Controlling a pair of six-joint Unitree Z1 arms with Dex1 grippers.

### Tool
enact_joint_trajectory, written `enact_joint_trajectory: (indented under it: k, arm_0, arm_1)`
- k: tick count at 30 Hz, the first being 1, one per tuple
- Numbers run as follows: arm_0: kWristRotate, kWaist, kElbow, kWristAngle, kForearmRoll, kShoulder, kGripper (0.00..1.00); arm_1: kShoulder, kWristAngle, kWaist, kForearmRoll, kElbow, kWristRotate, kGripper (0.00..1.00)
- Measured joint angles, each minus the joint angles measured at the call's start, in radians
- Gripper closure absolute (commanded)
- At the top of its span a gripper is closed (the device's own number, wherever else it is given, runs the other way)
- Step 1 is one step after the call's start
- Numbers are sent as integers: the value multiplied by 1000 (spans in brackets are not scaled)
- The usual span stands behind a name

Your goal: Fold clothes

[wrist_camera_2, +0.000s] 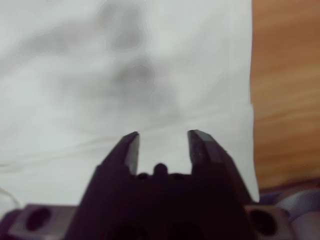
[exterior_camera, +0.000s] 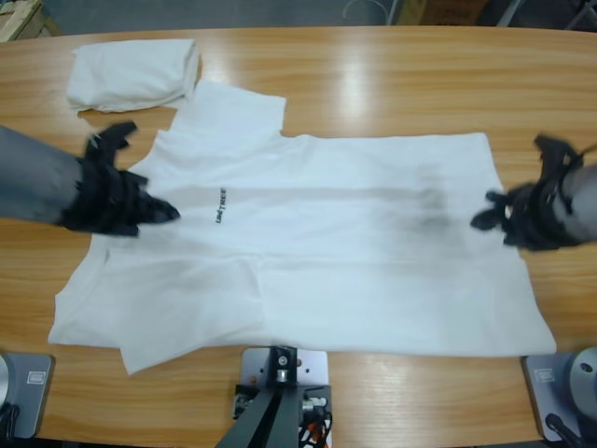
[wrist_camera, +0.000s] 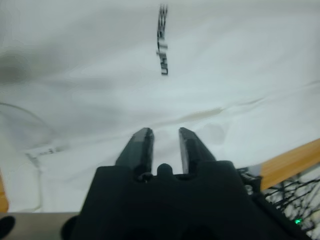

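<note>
Both pincers, left pincer (exterior_camera: 159,213) and right pincer (exterior_camera: 487,221), hover part-open and empty over the spread white cotton T-shirt (exterior_camera: 326,261); each should pinch both fabric layers evenly before folding.

I see one T-shirt (exterior_camera: 354,252) spread across the desk (exterior_camera: 392,84), a folded shirt (exterior_camera: 135,73) behind its collar end, my pincers over opposite ends.

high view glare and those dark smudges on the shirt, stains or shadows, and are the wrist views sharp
High view: ceiling light streaks the table; the grey smudge on the spread T-shirt can't be told from a stain. Left wrist view: lettering soft. Right wrist view: left-hand fingertip and cloth blurred.
</note>
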Motion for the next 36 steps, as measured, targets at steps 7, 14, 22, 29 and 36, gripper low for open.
enact_joint_trajectory:
  k: [7,14,22,29,36]
  arm_0:
    - [191,435,-203,-133,5,21,82]
    - [235,565,-580,-194,71,296,98]
    - [325,539,-837,-194,290,521,219]
    - [324,531,-787,-238,371,592,224]
    - [325,533,-800,-251,331,651,243]
  arm_1:
    - [5,137,-369,-40,-119,-344,23]
    - [94,222,-510,-55,-232,-469,23]
    - [192,231,-533,-61,-260,-487,23]
    - [237,234,-546,-96,-252,-496,23]
    - [249,234,-551,-108,-230,-503,23]
